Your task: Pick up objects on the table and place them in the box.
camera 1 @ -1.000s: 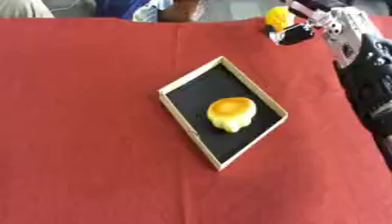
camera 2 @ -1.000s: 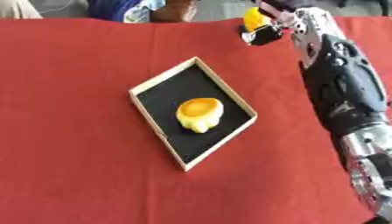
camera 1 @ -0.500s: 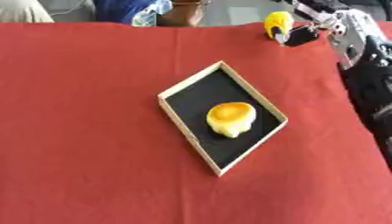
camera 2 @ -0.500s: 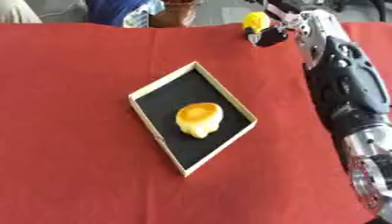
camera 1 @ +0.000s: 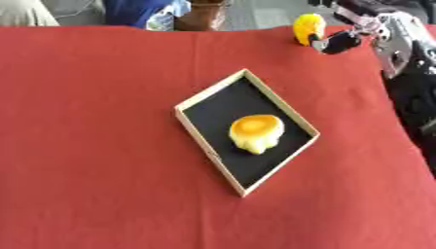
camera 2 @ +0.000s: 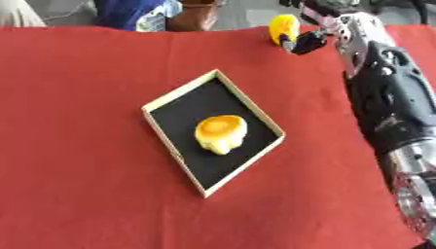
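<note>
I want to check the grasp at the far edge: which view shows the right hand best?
The left eye view: the right hand beside the yellow object sits clear of the arm. The right eye view shows the same, crowded by the arm.

The right hand [camera 1: 349, 36] was at the far right edge of the surface [camera 1: 94, 146], touching a small object [camera 1: 306, 26] on its left. The box [camera 1: 245, 130] lay nearer and to the hand's left, with another object [camera 1: 255, 132] inside it.
</note>
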